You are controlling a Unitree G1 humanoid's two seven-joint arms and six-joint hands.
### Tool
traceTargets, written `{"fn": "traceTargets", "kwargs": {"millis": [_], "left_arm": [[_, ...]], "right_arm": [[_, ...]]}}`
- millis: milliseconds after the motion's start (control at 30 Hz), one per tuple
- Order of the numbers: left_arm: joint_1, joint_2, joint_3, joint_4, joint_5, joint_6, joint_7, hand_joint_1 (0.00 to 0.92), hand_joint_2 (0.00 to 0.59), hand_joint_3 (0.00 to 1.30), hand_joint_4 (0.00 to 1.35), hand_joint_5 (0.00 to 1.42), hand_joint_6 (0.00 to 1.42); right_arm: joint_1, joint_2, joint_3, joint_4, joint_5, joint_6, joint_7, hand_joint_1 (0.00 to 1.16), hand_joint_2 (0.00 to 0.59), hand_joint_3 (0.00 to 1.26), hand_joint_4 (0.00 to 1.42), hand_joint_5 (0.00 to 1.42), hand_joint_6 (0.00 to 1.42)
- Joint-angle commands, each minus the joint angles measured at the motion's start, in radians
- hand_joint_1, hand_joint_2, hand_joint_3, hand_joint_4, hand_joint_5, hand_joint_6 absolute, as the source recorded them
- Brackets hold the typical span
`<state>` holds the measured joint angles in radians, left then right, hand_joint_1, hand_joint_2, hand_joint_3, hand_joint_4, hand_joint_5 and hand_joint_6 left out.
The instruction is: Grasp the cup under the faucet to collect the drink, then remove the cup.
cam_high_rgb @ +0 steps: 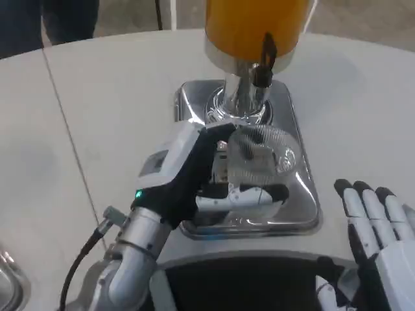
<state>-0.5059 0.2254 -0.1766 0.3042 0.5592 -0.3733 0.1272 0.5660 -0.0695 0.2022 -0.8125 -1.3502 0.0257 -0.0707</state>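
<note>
Left hand (194,175) grips cup (262,159) (right hand (376,223) flat).

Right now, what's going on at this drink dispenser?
The robot's left hand is wrapped around a clear plastic cup above the dispenser's shiny metal tray, below the black tap of the orange drink tank. The cup is a little forward of the tap, and it looks empty. The right hand is held open above the white table beside the tray.
</note>
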Motion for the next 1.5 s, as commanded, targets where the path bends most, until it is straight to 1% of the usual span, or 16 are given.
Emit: {"fn": "traceTargets", "kwargs": {"millis": [33, 200, 300, 400, 500, 667, 900, 1100, 1300, 1500], "left_arm": [[-0.066, -0.025, -0.004, 0.055, -0.018, -0.003, 0.038, 0.508, 0.068, 1.08, 1.34, 1.42, 1.42], [-0.101, -0.044, -0.011, 0.121, -0.021, -0.003, 0.058, 0.507, 0.064, 1.08, 1.34, 1.42, 1.42], [-0.132, -0.072, 0.000, 0.172, -0.047, 0.009, 0.062, 0.507, 0.064, 1.08, 1.34, 1.42, 1.42], [-0.170, -0.081, -0.005, 0.226, -0.045, 0.007, 0.087, 0.507, 0.063, 1.08, 1.34, 1.42, 1.42], [-0.219, -0.091, -0.009, 0.292, -0.041, 0.005, 0.120, 0.507, 0.063, 1.08, 1.34, 1.42, 1.42], [-0.270, -0.093, -0.013, 0.368, -0.036, -0.009, 0.181, 0.507, 0.063, 1.08, 1.34, 1.42, 1.42], [-0.282, -0.098, -0.039, 0.416, -0.003, -0.013, 0.285, 0.508, 0.068, 1.08, 1.33, 1.42, 1.42], [-0.296, -0.102, -0.051, 0.476, -0.003, -0.022, 0.337, 0.513, 0.071, 1.08, 1.30, 1.42, 1.42], [-0.312, -0.111, -0.060, 0.526, 0.000, -0.033, 0.390, 0.514, 0.071, 1.08, 1.30, 1.42, 1.42], [-0.321, -0.107, -0.074, 0.572, 0.005, -0.053, 0.432, 0.522, 0.075, 1.07, 1.27, 1.42, 1.42]], "right_arm": [[-0.007, 0.011, -0.012, 0.007, -0.016, 0.015, 0.010, 0.21, 0.586, 0.01, 0.00, 0.00, 0.07], [0.007, 0.010, -0.010, -0.008, -0.024, 0.007, 0.018, 0.21, 0.586, 0.01, 0.00, 0.00, 0.07], [0.021, 0.018, -0.015, -0.017, -0.021, 0.012, 0.013, 0.21, 0.586, 0.01, 0.00, 0.00, 0.07], [0.026, 0.014, -0.027, -0.019, -0.019, 0.009, 0.012, 0.21, 0.586, 0.01, 0.00, 0.00, 0.07], [0.019, 0.014, -0.028, -0.013, -0.021, 0.008, 0.019, 0.21, 0.586, 0.01, 0.00, 0.00, 0.07], [0.008, 0.018, -0.023, -0.007, -0.019, 0.009, 0.024, 0.21, 0.586, 0.01, 0.00, 0.00, 0.07], [-0.008, 0.016, -0.041, -0.017, -0.008, 0.012, 0.043, 0.22, 0.586, 0.02, 0.00, 0.00, 0.07], [0.000, 0.018, -0.047, -0.022, -0.006, 0.009, 0.047, 0.22, 0.586, 0.02, 0.00, 0.00, 0.07], [-0.012, 0.023, -0.044, -0.016, -0.007, 0.013, 0.057, 0.22, 0.586, 0.02, 0.00, 0.00, 0.07], [-0.025, 0.026, -0.045, -0.008, -0.007, 0.016, 0.066, 0.22, 0.586, 0.02, 0.00, 0.00, 0.07]]}}
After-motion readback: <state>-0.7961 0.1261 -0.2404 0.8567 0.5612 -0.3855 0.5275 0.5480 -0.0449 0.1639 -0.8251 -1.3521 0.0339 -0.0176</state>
